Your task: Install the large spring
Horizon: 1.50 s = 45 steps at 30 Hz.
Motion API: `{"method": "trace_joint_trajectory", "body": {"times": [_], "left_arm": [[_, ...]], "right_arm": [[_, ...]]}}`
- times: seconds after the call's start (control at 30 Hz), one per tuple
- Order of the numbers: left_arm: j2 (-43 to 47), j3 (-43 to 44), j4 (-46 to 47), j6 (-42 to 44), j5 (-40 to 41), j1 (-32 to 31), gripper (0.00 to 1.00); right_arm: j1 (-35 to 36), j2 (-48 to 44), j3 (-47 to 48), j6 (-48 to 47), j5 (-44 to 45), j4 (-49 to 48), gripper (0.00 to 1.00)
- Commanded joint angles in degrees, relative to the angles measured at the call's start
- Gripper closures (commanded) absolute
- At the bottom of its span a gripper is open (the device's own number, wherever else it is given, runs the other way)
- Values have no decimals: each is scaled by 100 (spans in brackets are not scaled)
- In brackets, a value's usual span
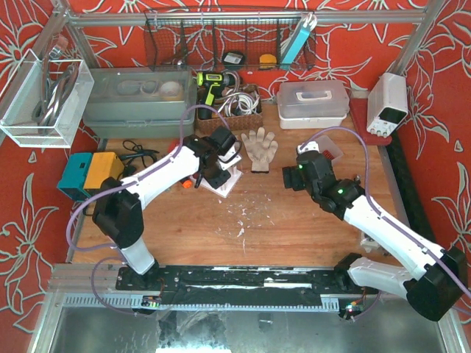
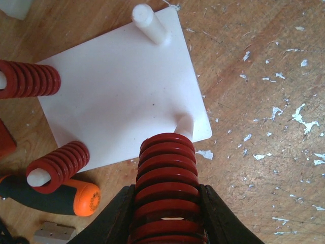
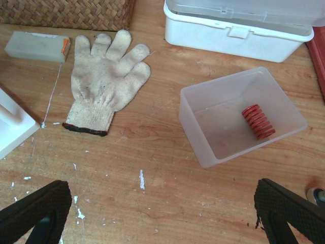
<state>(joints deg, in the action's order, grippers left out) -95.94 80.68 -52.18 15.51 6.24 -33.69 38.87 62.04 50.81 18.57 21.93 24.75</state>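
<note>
Left wrist: my left gripper (image 2: 167,206) is clamped on the large spring (image 2: 166,173), one black finger (image 2: 114,216) on each side of the red coils. The spring's far end sits at the corner peg (image 2: 185,125) of the white plate (image 2: 117,86); the peg shows just past the top coil, and I can't tell if any of it is inside the coil. Two more red springs are already on pegs, one at the plate's left edge (image 2: 28,79) and one at its near-left corner (image 2: 58,165). The far peg (image 2: 150,23) is bare. An orange-tipped tool (image 2: 76,195) lies on the table just beside the near-left spring. Right wrist: my right gripper (image 3: 162,218) is spread wide, holds nothing, and hangs over bare wood. Ahead of it is a clear bin (image 3: 192,109) with a small red spring (image 3: 258,122) lying inside, a glove (image 3: 106,81) flat to the bin's left, and a lidded white box (image 3: 238,28) behind the bin. In the top view both arms reach toward mid-table, the left over the plate and the right well apart from it.
</note>
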Motion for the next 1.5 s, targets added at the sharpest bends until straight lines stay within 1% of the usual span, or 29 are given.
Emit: {"method": "trace_joint_trajectory", "body": {"times": [0.0, 0.53, 0.83, 1.0, 1.03, 1.1, 1.2, 1.23, 1.3, 1.47], "left_arm": [[-129, 94, -94, 140, -90, 62, 100], [-419, 17, 72, 221, -331, 135, 100], [-585, 0, 81, 256, -306, 143, 100], [-660, 22, 119, 274, -272, 169, 92], [-687, 30, 126, 276, -265, 170, 89], [-736, 56, 123, 273, -264, 170, 77], [-770, 86, 129, 301, -279, 170, 55], [-771, 100, 129, 307, -292, 170, 51], [-755, 114, 142, 322, -315, 170, 47], [-614, 93, 264, 356, -385, 178, 41]], "right_arm": [[-53, -140, -114, 24, 81, -123, 1], [-80, -223, -194, -10, 87, -202, 2], [-83, -253, -207, -37, 84, -209, 2], [-90, -257, -209, -37, 74, -216, 2], [-95, -254, -211, -44, 74, -216, 2], [-93, -257, -208, -46, 70, -221, 2], [-92, -254, -212, -46, 87, -211, 2], [-98, -264, -217, -46, 87, -212, 2], [-99, -263, -219, -46, 91, -223, 1], [-108, -266, -222, -38, 100, -225, 2]]}}
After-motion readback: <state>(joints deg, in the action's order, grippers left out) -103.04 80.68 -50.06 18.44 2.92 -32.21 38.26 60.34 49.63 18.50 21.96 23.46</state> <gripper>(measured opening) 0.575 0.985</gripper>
